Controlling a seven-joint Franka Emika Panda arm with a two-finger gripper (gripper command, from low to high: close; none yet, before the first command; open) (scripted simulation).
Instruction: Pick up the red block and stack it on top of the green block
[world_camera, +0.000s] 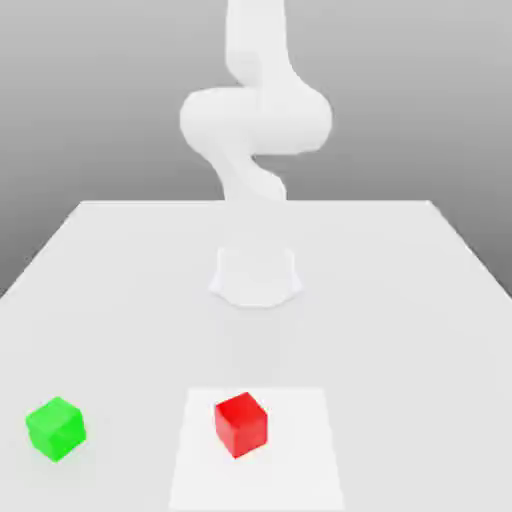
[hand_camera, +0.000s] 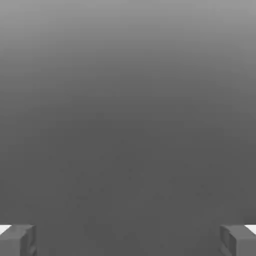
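Observation:
A red block (world_camera: 241, 423) rests on a paler square patch of the white table, near the front edge and close to the middle. A green block (world_camera: 56, 428) sits on the table at the exterior view's left, level with the red one and well apart from it. In the hand view my gripper (hand_camera: 128, 240) is open: two grey fingertips (hand_camera: 17, 240) stand far apart with nothing between them, against a plain grey background. The white arm (world_camera: 255, 120) rises at the back of the table, far from both blocks.
The arm's round white base (world_camera: 256, 276) sits mid-table behind the blocks. The white table (world_camera: 400, 300) stretches wide on both sides, its edges running toward the back.

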